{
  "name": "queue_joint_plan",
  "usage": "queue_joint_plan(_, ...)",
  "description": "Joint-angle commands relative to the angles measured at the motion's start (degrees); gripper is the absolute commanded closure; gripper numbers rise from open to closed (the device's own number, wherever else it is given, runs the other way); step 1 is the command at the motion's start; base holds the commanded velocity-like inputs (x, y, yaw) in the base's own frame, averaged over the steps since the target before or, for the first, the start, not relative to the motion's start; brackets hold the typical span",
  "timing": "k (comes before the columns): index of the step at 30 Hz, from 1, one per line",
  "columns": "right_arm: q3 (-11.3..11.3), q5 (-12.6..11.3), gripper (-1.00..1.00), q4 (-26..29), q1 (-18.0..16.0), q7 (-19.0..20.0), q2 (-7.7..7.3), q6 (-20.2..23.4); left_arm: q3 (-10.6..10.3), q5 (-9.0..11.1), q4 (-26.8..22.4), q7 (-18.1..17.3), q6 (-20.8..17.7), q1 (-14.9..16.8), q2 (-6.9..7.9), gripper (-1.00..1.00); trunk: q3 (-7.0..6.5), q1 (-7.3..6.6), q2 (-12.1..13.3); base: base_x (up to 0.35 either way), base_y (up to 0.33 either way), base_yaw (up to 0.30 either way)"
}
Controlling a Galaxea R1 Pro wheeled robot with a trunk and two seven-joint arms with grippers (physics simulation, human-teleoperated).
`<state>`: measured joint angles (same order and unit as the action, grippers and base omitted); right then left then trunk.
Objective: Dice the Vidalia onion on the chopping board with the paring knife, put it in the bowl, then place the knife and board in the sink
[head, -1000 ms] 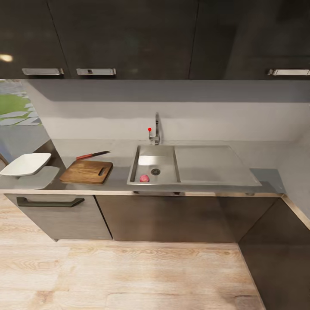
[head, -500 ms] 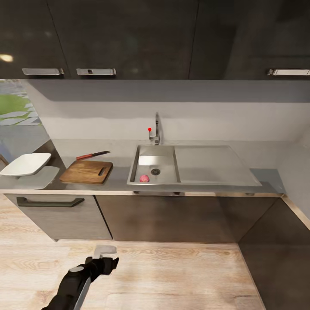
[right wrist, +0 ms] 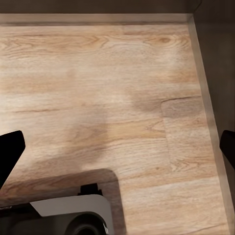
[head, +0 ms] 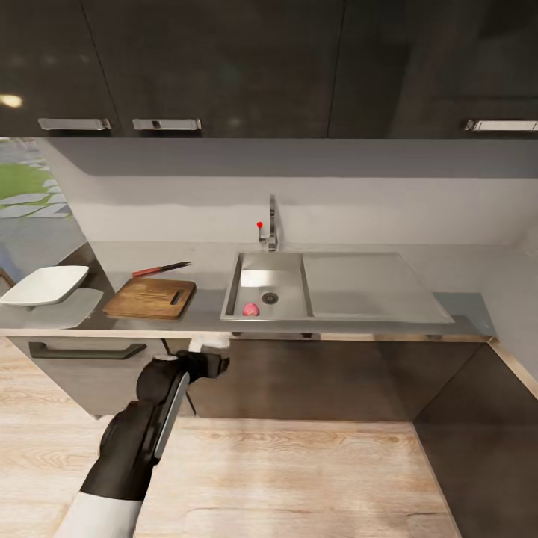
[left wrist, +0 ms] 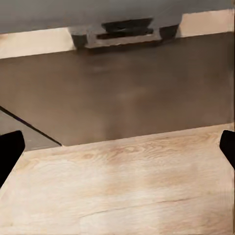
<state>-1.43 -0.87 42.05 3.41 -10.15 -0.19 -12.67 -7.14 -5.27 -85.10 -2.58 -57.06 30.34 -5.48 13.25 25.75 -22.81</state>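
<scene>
1. Head view: the left gripper [head: 209, 345] is raised in front of the dark cabinets, just under the countertop [head: 202, 317] edge.
2. Left gripper: fingers spread wide, holding nothing, in the left wrist view [left wrist: 117, 147].
3. Right gripper [right wrist: 117, 147]: fingers also spread, empty, over wooden floor [right wrist: 112, 88].
4. Vidalia onion [head: 250, 309]: in the sink [head: 340, 314], beyond the left gripper and slightly right.
5. Chopping board [head: 149, 297], paring knife [head: 161, 269] and bowl [head: 45, 285]: beyond it, leftward.

Soft even light, dim cabinets, slight blur
</scene>
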Motion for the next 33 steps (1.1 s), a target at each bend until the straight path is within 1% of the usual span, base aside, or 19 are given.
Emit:
queue_joint_plan(1,0.05,-0.09,-1.00,0.07,0.02,-0.13,0.00,-0.10,-0.15,-0.58,-0.01,-0.26,-0.35,0.87,-0.23,-1.00,0.10,0.03,-0.11,0.000,0.000,0.000)
queue_joint_plan(2,0.08,-0.08,-1.00,-0.38,0.02,-0.13,-0.01,-0.12,-0.73,-0.54,1.03,-0.24,-0.68,6.33,-1.11,-1.00,0.10,0.03,-0.11,0.000,0.000,0.000)
queue_joint_plan(3,0.09,-0.09,-1.00,-0.48,0.02,-0.13,0.00,-0.14,-0.87,-0.51,1.66,-0.24,-0.73,7.94,-1.22,-1.00,0.10,0.03,-0.11,0.000,0.000,0.000)
queue_joint_plan(4,0.10,-0.09,-1.00,-0.53,0.02,-0.13,0.00,-0.14,-0.92,-0.50,2.07,-0.24,-0.76,8.77,-1.27,-1.00,0.10,0.03,-0.11,0.000,0.000,0.000)
queue_joint_plan(8,0.11,-0.10,-1.00,-0.71,0.02,-0.13,-0.01,-0.13,-1.07,-0.41,6.91,-0.23,-0.84,15.61,-2.15,-1.00,0.10,0.03,-0.11,0.000,0.000,0.000)
queue_joint_plan(11,0.11,-0.08,-1.00,-0.73,0.02,-0.13,-0.01,-0.13,-1.05,-0.36,9.78,-0.22,-0.85,18.88,-2.47,-1.00,0.10,0.03,-0.11,0.000,0.000,0.000)
queue_joint_plan(12,0.11,-0.08,-1.00,-0.73,0.02,-0.13,-0.02,-0.13,-1.04,-0.33,11.28,-0.20,-0.85,20.54,-2.64,-1.00,0.10,0.03,-0.11,0.000,0.000,0.000)
queue_joint_plan(13,0.11,-0.08,-1.00,-0.74,0.02,-0.13,-0.03,-0.13,-1.03,-0.17,15.86,-0.22,-0.86,25.02,-2.92,-1.00,0.10,0.03,-0.11,0.000,0.000,0.000)
queue_joint_plan(14,0.11,-0.06,-1.00,-0.74,0.02,-0.13,-0.02,-0.12,-1.03,-0.14,17.01,-0.23,-0.86,25.93,-2.96,-1.00,0.10,0.03,-0.11,0.000,0.000,0.000)
queue_joint_plan(16,0.11,-0.04,-1.00,-0.74,0.02,-0.13,0.00,-0.15,-1.03,-0.04,22.42,-0.26,-0.82,29.31,-3.15,-1.00,0.10,0.03,-0.11,0.000,0.000,0.000)
queue_joint_plan(17,0.11,-0.05,-1.00,-0.74,0.02,-0.13,-0.01,-0.15,-1.03,-0.02,23.92,-0.27,-0.81,30.13,-3.19,-1.00,0.10,0.03,-0.11,0.000,0.000,0.000)
queue_joint_plan(18,0.11,-0.07,-1.00,-0.74,0.02,-0.13,0.00,-0.16,-1.03,0.04,26.94,-0.29,-0.78,31.72,-3.27,-1.00,0.10,0.03,-0.11,0.000,0.000,0.000)
queue_joint_plan(20,0.11,-0.06,-1.00,-0.74,0.02,-0.13,0.01,-0.16,-1.03,0.13,31.21,-0.34,-0.70,33.91,-3.33,-1.00,0.10,0.03,-0.11,0.000,0.000,0.000)
queue_joint_plan(21,0.11,-0.06,-1.00,-0.74,0.02,-0.13,0.01,-0.16,-1.03,0.16,32.55,-0.35,-0.66,34.54,-3.34,-1.00,0.10,0.03,-0.11,0.000,0.000,0.000)
queue_joint_plan(23,0.11,-0.07,-1.00,-0.74,0.02,-0.13,0.01,-0.17,-1.03,0.22,37.43,-0.39,-0.53,36.58,-3.40,-1.00,0.10,0.03,-0.11,0.000,0.000,0.000)
queue_joint_plan(24,0.11,-0.06,-1.00,-0.74,0.02,-0.13,0.01,-0.17,-1.03,0.24,42.18,-0.40,-0.40,38.63,-3.54,-1.00,0.10,0.03,-0.11,0.000,0.000,0.000)
queue_joint_plan(25,0.11,-0.04,-1.00,-0.74,0.02,-0.13,0.01,-0.17,-1.03,0.25,43.63,-0.40,-0.37,39.47,-3.60,-1.00,0.10,0.03,-0.11,0.000,0.000,0.000)
queue_joint_plan(28,0.11,-0.07,-1.00,-0.74,0.02,-0.13,0.01,-0.17,-1.08,0.26,46.17,-0.54,-0.39,40.87,-3.71,-1.00,0.10,0.03,-0.11,0.000,0.000,0.000)
queue_joint_plan(33,0.11,-0.09,-1.00,-0.74,0.02,-0.13,0.01,-0.17,-1.18,0.26,46.44,-0.75,-0.52,41.29,-3.61,-1.00,0.10,0.03,-0.11,0.000,0.000,0.000)
